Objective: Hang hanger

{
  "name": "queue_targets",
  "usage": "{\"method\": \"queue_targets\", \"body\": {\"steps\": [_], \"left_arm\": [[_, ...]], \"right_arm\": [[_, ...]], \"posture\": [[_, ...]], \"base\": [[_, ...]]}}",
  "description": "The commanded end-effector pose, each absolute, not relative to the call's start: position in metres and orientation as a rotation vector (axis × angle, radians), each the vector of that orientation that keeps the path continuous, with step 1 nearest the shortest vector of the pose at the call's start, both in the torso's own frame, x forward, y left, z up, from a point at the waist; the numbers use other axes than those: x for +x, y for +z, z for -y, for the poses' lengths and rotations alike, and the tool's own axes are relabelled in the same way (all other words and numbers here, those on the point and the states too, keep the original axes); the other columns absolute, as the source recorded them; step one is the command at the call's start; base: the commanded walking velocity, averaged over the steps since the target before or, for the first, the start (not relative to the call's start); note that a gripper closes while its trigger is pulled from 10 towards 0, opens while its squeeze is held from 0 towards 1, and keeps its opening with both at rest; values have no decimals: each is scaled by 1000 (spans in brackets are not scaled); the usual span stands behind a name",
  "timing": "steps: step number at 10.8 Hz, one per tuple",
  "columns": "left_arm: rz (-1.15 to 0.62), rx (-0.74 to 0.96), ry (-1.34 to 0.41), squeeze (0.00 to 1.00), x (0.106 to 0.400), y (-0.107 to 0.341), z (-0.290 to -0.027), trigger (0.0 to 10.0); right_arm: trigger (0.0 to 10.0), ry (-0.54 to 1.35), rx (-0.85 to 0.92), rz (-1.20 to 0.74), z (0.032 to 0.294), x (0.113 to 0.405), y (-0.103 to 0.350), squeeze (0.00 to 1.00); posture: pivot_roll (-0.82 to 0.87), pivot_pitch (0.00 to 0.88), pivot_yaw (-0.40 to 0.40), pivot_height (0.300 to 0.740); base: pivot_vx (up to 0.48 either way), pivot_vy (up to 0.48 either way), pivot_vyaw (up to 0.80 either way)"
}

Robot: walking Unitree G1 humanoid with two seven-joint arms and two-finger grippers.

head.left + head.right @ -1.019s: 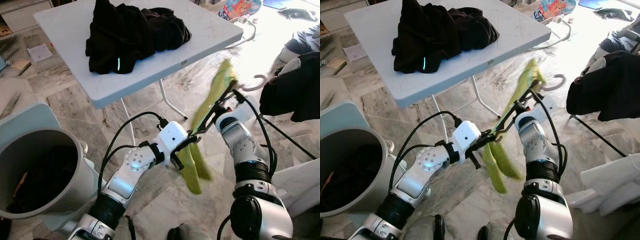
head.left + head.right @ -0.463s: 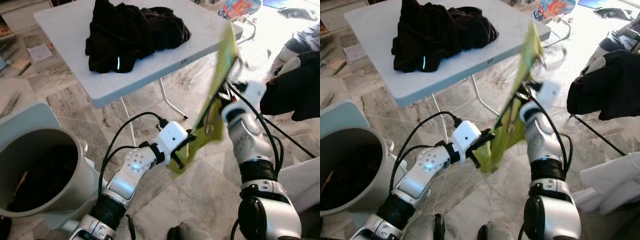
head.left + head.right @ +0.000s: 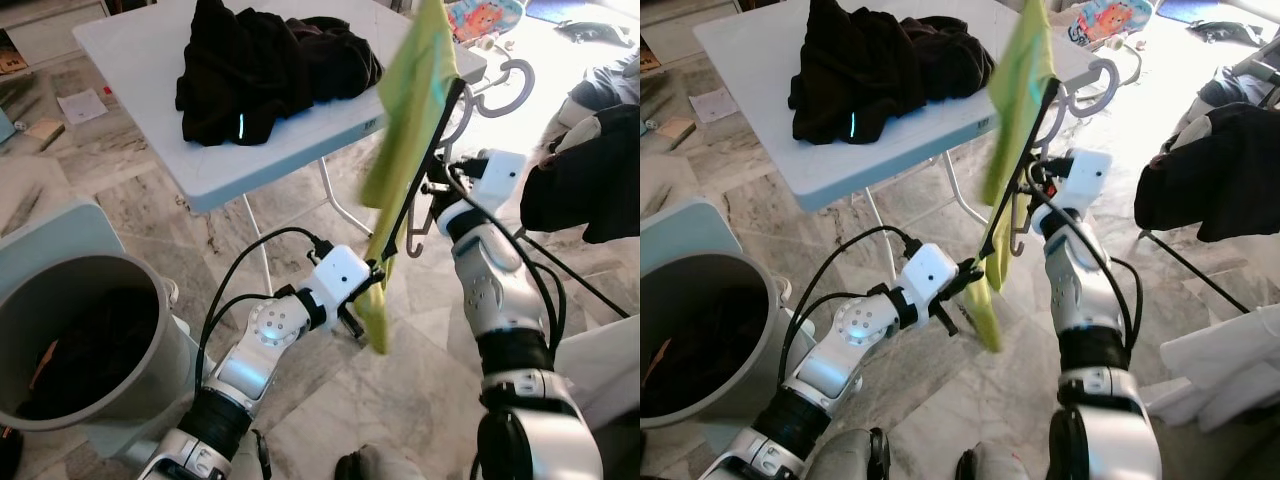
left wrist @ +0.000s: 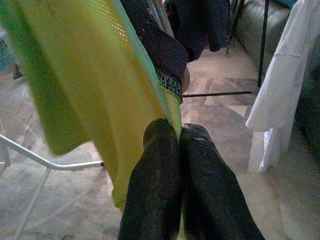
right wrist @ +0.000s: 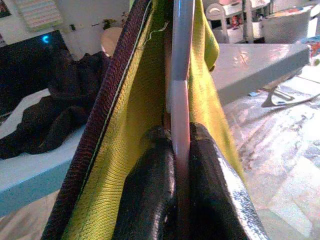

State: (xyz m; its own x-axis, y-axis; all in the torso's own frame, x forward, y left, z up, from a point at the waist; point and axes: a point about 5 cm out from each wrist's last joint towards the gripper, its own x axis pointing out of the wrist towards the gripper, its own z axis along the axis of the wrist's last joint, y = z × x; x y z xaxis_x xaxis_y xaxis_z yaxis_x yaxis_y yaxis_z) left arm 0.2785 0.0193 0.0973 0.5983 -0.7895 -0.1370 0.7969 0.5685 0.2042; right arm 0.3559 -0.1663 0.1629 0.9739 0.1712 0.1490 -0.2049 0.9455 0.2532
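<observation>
The right gripper [image 5: 177, 150] is clamping a pale hanger [image 3: 1085, 88] between its closed fingers, holding it raised just beside the white folding table [image 3: 140, 50], its hook pointing away from the robot; a yellow-green garment [image 3: 415, 90] with a dark trim is draping over the hanger and trailing down. The left gripper [image 4: 178, 136] is pinching the garment's lower edge, its fingers pressed together on the fabric. Black clothes [image 3: 265, 60] are lying heaped on the table; a grey bin [image 3: 90, 350] is standing at the robot's left.
</observation>
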Motion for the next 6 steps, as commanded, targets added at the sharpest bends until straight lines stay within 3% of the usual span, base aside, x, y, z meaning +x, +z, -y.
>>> {"method": "queue_targets", "body": {"steps": [1,3,4,6], "left_arm": [[-94,277,-933,0,274,83,-22,10000],[-115,277,-936,0,274,78,-23,10000],[-131,248,-943,1000,273,76,-24,10000],[-135,244,-941,1000,273,75,-28,10000]], "right_arm": [[10000,220,235,271,167,353,193,0],[10000,341,174,281,153,339,189,0],[10000,414,149,276,148,332,186,0],[10000,498,121,275,145,323,182,0]], "posture": [[-68,52,-49,740],[-71,52,-46,740],[-71,51,-43,740],[-70,49,-41,740]], "base": [[0,0,0],[0,0,0],[0,0,0],[0,0,0]]}}
